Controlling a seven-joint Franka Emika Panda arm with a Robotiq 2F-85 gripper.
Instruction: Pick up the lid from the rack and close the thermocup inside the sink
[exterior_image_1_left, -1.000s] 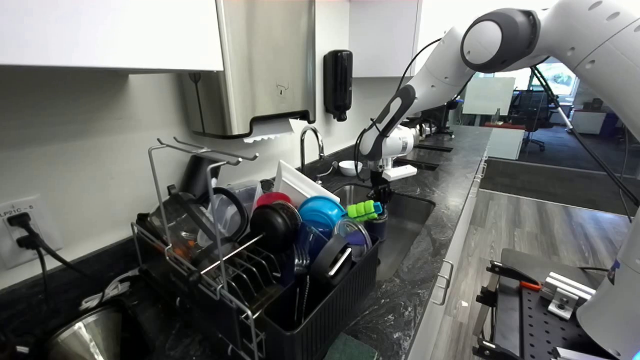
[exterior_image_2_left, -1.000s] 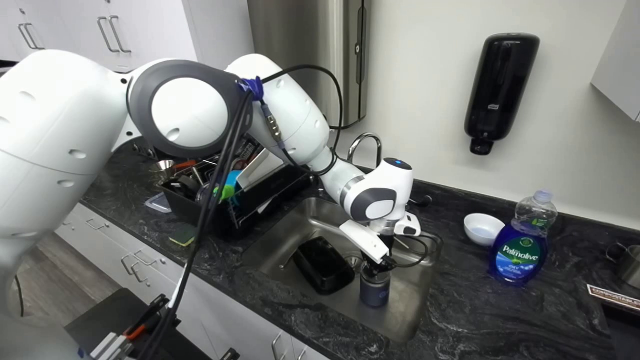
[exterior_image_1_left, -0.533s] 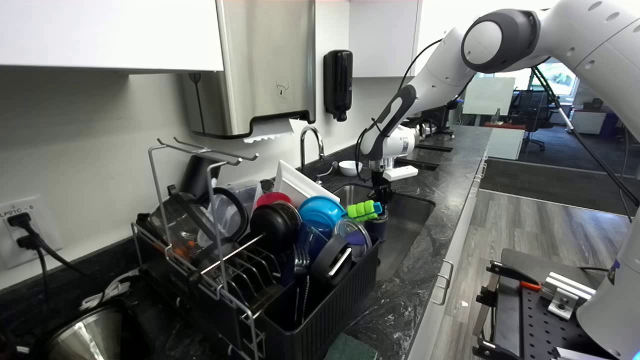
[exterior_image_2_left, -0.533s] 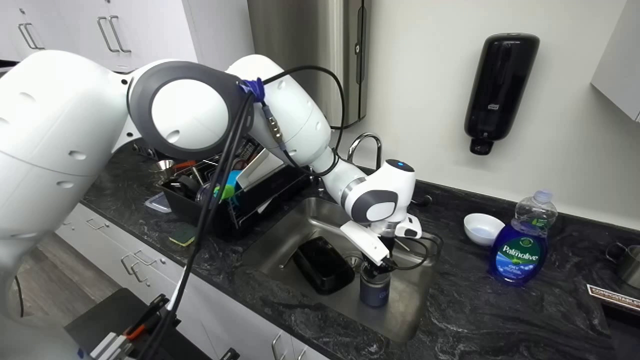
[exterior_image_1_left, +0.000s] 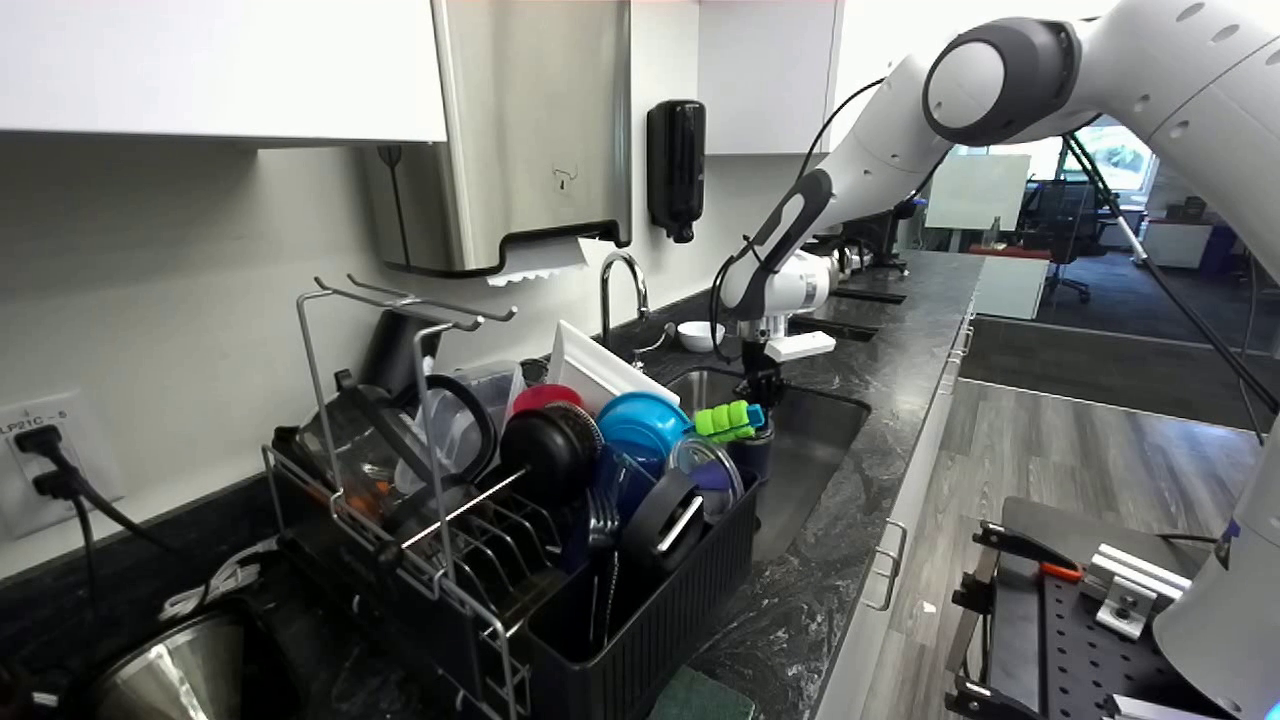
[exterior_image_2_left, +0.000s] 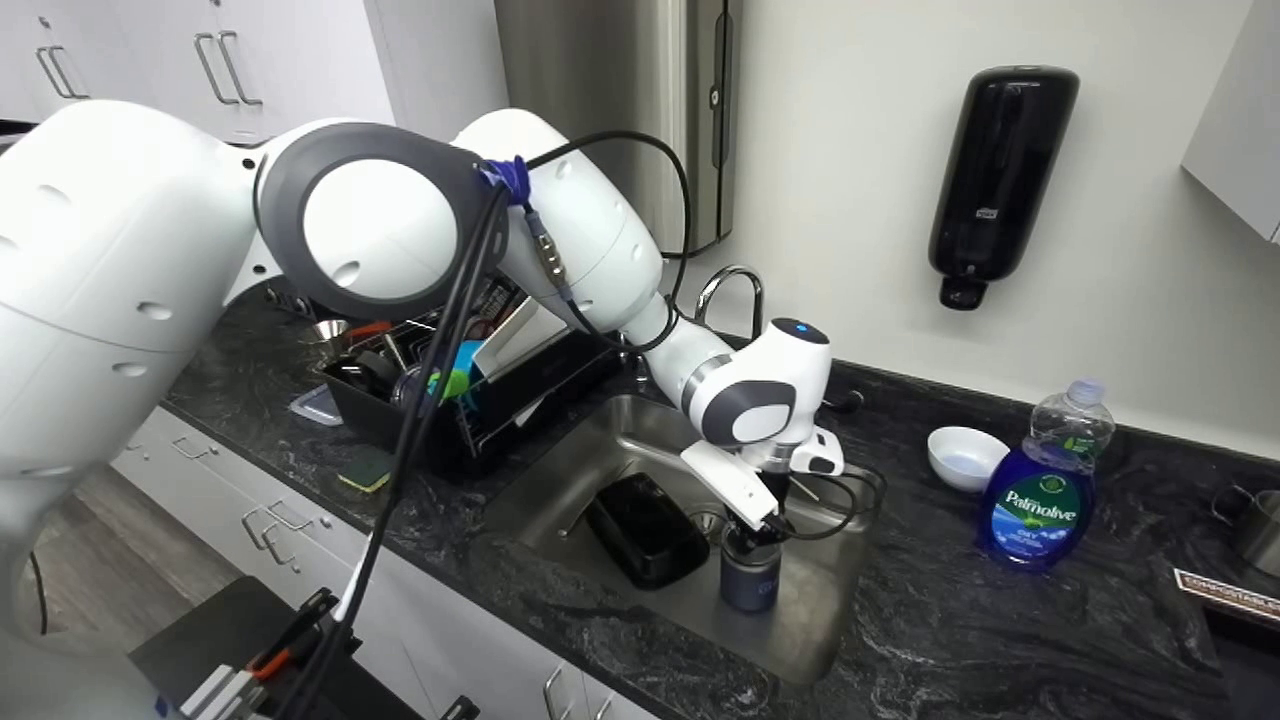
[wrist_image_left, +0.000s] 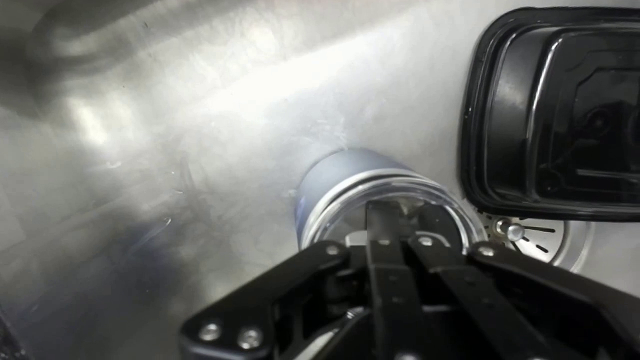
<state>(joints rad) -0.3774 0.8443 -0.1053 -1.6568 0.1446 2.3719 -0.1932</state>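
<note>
The thermocup (exterior_image_2_left: 748, 590) is dark blue-grey and stands upright in the sink (exterior_image_2_left: 810, 620). It also shows in an exterior view (exterior_image_1_left: 755, 458), partly behind the rack, and in the wrist view (wrist_image_left: 342, 167). The clear round lid (wrist_image_left: 345, 215) lies on the cup's mouth, roughly level; a dark part shows on or through it. My gripper (wrist_image_left: 399, 223) is over the middle of the lid, pointing down, its fingers close together and seemingly touching the lid. It shows in both exterior views (exterior_image_1_left: 763, 390) (exterior_image_2_left: 757, 532). I cannot tell whether any lid part is between the fingertips.
A black container (exterior_image_2_left: 645, 530) lies in the sink beside the cup, near the drain (wrist_image_left: 530, 235). The packed dish rack (exterior_image_1_left: 690, 590) stands beside the sink. A faucet (exterior_image_2_left: 735, 275), white bowl (exterior_image_2_left: 967, 458) and soap bottle (exterior_image_2_left: 1045, 490) are around the sink.
The hand has shifted very slightly since one second ago and looks still over the last half second. The thermocup stays in the same place.
</note>
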